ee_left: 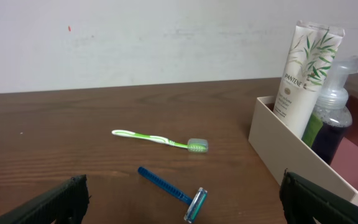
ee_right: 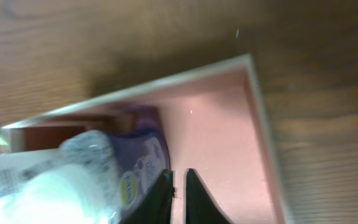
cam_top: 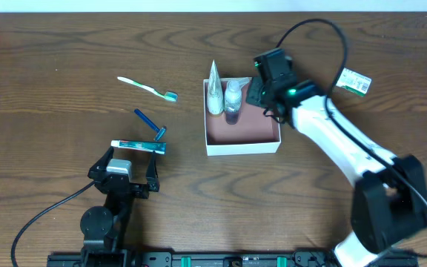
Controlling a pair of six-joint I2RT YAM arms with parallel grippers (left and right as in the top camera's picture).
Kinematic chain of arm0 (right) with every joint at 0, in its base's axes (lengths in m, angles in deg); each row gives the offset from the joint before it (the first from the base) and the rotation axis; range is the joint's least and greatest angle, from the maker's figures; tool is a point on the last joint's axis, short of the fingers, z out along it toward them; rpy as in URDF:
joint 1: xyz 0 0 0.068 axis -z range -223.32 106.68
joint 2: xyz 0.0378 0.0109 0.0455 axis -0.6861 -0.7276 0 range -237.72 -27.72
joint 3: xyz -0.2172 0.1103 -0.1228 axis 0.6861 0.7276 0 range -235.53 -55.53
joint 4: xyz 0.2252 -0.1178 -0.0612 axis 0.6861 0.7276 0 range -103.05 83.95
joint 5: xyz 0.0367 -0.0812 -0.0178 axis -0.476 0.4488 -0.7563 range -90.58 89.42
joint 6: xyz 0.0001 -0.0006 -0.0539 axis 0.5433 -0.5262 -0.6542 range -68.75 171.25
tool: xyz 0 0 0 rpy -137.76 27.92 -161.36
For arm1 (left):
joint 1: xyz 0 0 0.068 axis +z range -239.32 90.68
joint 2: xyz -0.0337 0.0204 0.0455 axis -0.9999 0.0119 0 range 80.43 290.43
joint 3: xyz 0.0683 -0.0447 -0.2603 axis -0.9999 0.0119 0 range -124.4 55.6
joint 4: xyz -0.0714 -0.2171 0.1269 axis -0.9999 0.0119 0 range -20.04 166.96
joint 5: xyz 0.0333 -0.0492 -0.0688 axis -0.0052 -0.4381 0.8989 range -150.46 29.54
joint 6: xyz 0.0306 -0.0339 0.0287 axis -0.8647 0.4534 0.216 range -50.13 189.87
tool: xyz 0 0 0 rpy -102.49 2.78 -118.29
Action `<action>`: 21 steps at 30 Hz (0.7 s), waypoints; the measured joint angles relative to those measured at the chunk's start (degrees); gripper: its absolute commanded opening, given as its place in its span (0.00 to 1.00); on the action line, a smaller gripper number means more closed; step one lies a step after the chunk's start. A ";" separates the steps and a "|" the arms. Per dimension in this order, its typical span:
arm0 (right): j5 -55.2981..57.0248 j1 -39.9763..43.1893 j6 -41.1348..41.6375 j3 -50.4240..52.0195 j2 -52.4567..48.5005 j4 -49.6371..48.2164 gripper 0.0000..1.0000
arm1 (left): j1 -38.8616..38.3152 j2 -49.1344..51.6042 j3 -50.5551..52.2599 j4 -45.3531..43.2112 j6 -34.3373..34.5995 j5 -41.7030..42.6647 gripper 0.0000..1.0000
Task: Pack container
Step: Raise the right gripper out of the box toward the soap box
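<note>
The container (cam_top: 242,147) is a square white-walled box with a reddish-brown floor at the table's middle. A white Pantene tube (cam_top: 214,93) and a purple pump bottle (cam_top: 233,101) stand along its back left. My right gripper (cam_top: 262,90) hovers over the box's back right; in the right wrist view its fingers (ee_right: 178,179) are shut on nothing, just right of the purple bottle (ee_right: 138,163), above the pink floor (ee_right: 222,137). My left gripper (cam_top: 124,167) is open and empty at the front left. In its wrist view a blue razor (ee_left: 169,186) lies between the fingers.
A green toothbrush (cam_top: 148,87) lies at the back left, the blue razor (cam_top: 151,124) nearer the front. A teal-and-white toothpaste box (cam_top: 138,146) lies just ahead of my left gripper. A green-and-white packet (cam_top: 354,80) lies at the far right. The right arm's cable loops above the box.
</note>
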 measured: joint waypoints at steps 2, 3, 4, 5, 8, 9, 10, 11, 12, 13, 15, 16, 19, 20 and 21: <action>-0.20 1.01 -1.36 -0.02 3.34 0.46 0.29 | 0.00 0.02 0.00 0.00 -0.02 -0.02 0.98; -0.15 1.49 -1.95 0.00 5.29 0.72 0.33 | 0.00 0.00 0.00 0.00 0.00 -0.02 0.98; -0.20 2.34 -2.84 -0.02 7.67 1.18 0.38 | 0.00 0.00 0.00 0.00 0.00 -0.02 0.98; -0.26 2.91 -3.06 -0.02 9.33 1.62 0.45 | 0.00 0.00 0.00 0.00 0.00 -0.02 0.98; 0.07 6.03 -4.59 -0.15 14.91 4.46 0.67 | 0.00 0.00 0.00 0.00 0.00 0.00 0.98; 0.42 7.41 -4.96 -0.26 16.24 5.75 0.75 | 0.00 0.02 0.00 0.02 0.00 0.00 0.98; 0.74 8.87 -5.22 -0.33 17.25 6.93 0.80 | 0.00 0.02 0.00 0.00 0.00 -0.02 0.98; 0.87 10.95 -5.49 -0.48 17.90 8.50 0.84 | 0.00 0.00 0.00 0.00 -0.02 -0.02 0.98; 1.27 12.72 -5.55 -0.50 18.14 9.92 0.87 | 0.00 0.00 0.00 0.02 0.00 -0.02 0.98; 1.49 14.86 -5.49 -0.52 18.14 11.34 0.88 | 0.00 0.02 0.00 0.00 0.00 -0.02 0.98; 1.81 19.04 -5.27 -0.50 17.49 13.92 0.89 | 0.00 0.00 0.00 0.00 0.00 -0.02 0.98; 1.92 21.14 -5.22 -0.50 16.96 14.60 0.90 | 0.00 0.00 0.00 0.02 0.00 -0.02 0.98; 2.32 25.40 -4.87 -0.50 15.26 14.51 0.93 | 0.00 0.00 0.00 0.00 -0.02 -0.02 0.98; 2.32 26.32 -4.42 -0.48 14.56 14.21 0.94 | 0.00 0.02 0.00 0.02 -0.02 -0.02 0.98; 2.29 27.08 -3.87 -0.50 13.64 13.31 0.95 | 0.00 0.00 0.00 0.00 0.00 0.00 0.98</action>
